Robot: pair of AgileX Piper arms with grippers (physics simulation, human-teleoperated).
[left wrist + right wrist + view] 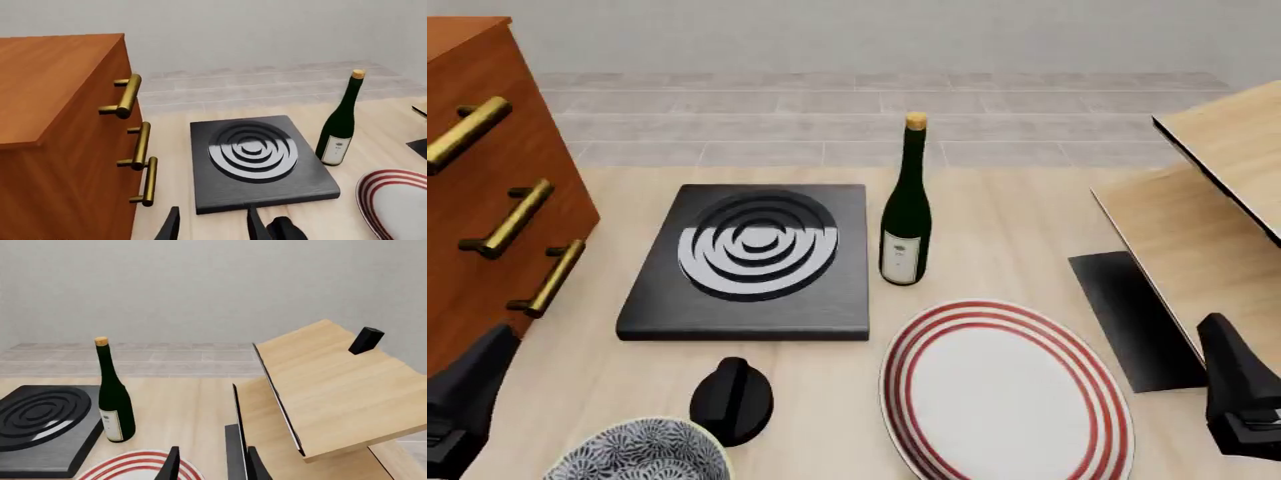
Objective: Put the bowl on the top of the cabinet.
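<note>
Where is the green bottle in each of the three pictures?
Left wrist view: the bottle stands upright just beside the black stove plate.
Front view: the bottle stands mid-table, between the stove plate and the red-ringed plate.
Right wrist view: the bottle stands beside the stove plate.
Shared landmark: the black stove plate.

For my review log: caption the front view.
Speckled bowl sits on table near cabinet, beside stove plate, bottle and red-ringed plate.

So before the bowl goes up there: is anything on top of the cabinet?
The part of the cabinet top seen in the left wrist view is bare wood. The rest runs out of frame, so it cannot be checked. The bowl sits on the table.
</note>
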